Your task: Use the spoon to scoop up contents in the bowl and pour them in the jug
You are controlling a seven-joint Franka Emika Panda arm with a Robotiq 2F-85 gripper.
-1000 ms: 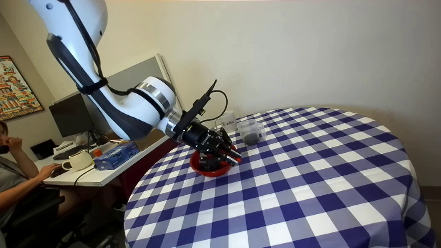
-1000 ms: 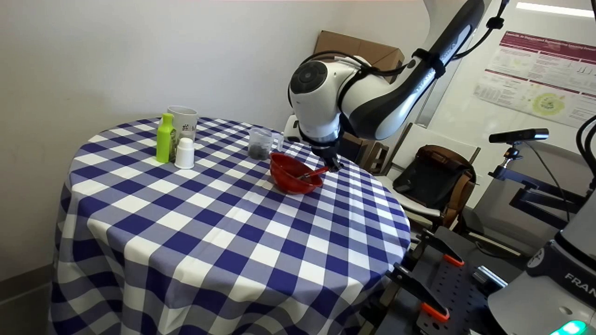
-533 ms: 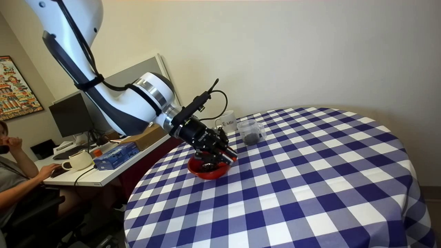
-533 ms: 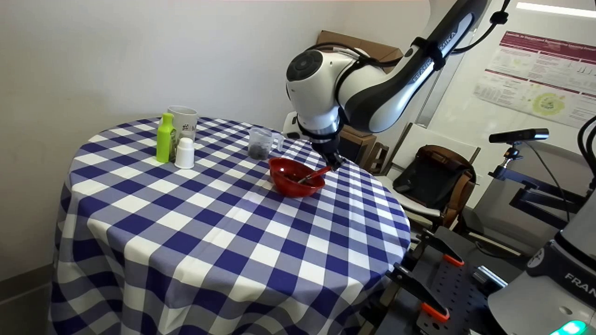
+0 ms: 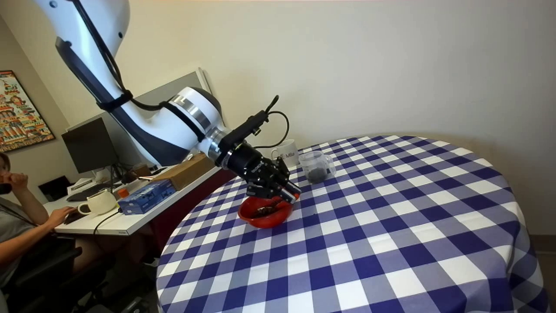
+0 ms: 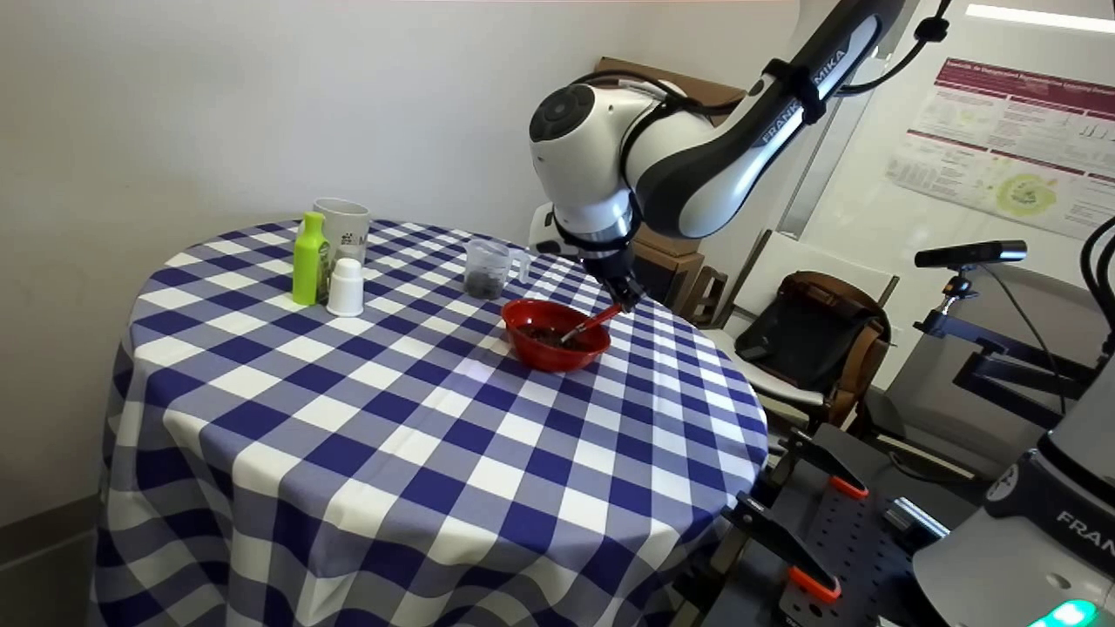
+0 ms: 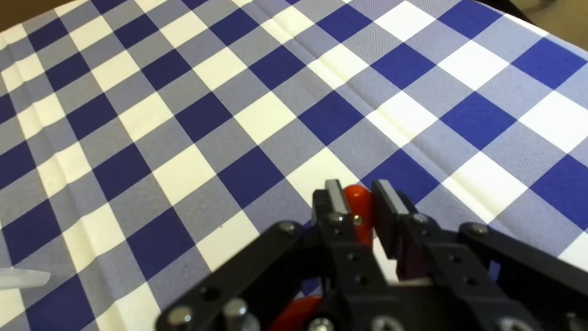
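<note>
The glossy red bowl stands on the checkered table with dark contents inside; it also shows in an exterior view. My gripper is above the bowl's rim, shut on the spoon's red handle, whose rounded end shows between the fingertips in the wrist view. The spoon slants down, its paler end in the bowl's dark contents. The clear jug stands upright beyond the bowl with dark stuff at its bottom; it also shows in an exterior view.
A white mug stands beside the jug. A green bottle and a white container stand farther off on the table. A person sits at a desk next to the table, with a blue box.
The gripper has risen slightly with the spoon, which slants more steeply. The bowl was tilted a second ago and now sits level, with more of its dark contents showing.
</note>
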